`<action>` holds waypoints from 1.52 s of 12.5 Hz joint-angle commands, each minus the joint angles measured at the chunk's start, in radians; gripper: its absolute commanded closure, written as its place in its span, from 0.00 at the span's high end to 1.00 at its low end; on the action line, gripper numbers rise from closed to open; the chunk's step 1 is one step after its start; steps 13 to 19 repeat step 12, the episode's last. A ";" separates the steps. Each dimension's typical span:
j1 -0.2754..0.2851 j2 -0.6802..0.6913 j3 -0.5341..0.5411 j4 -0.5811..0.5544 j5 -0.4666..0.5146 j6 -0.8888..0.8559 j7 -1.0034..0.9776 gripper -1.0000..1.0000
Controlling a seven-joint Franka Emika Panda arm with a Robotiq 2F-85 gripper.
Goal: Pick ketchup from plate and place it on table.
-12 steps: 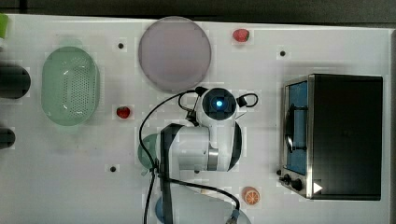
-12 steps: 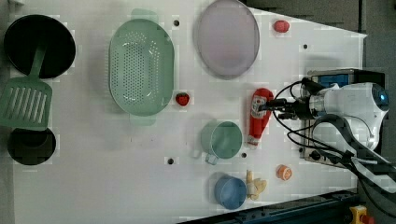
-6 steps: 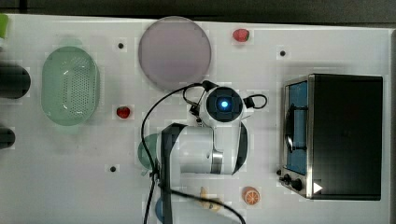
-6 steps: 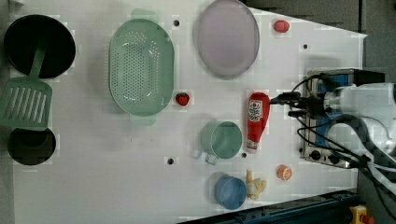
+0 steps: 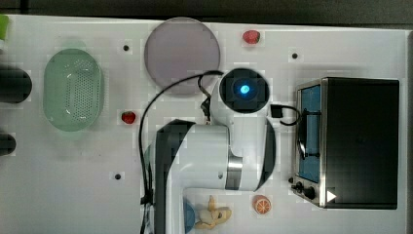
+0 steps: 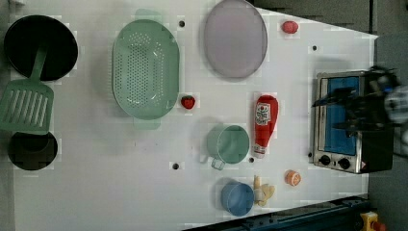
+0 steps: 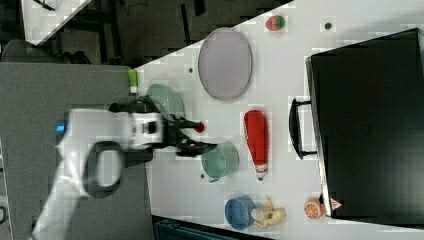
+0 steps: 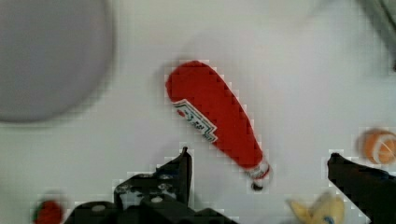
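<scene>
Since the ketchup (image 6: 265, 124) lies flat on the table (image 6: 96, 192), clear of the plate (image 6: 235, 38) and beside the green cup (image 6: 228, 143) in the left view, the placement appears complete; what risk is left lies in the arm's retreat. In the top view the arm body covers the bottle's position, so contact cannot be checked there. In the right view the gripper (image 7: 195, 136) hangs above the table, and its height over the ketchup (image 7: 256, 141) cannot be judged. In the wrist view the gripper (image 8: 259, 165) stands wide apart and empty, the ketchup (image 8: 214, 116) lying between and ahead of the fingers (image 8: 184, 163), its white cap nearest them. Judgement: a low sideways withdrawal could clip the cap and roll the bottle toward the cup or the orange slice (image 8: 379, 145) just outside one finger.
</scene>
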 commanded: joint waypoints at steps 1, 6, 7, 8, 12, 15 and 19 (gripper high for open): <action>-0.006 -0.071 -0.005 0.169 -0.005 -0.111 0.100 1.00; 0.000 -0.065 0.005 0.317 -0.003 -0.280 0.099 1.00; 0.001 -0.065 0.009 0.332 -0.003 -0.334 0.094 1.00; 0.002 -0.066 0.011 0.340 -0.003 -0.372 0.093 1.00; 0.004 -0.064 0.011 0.334 -0.003 -0.370 0.093 1.00; 0.004 -0.064 0.011 0.334 -0.003 -0.370 0.093 1.00; 0.004 -0.064 0.011 0.334 -0.003 -0.370 0.093 1.00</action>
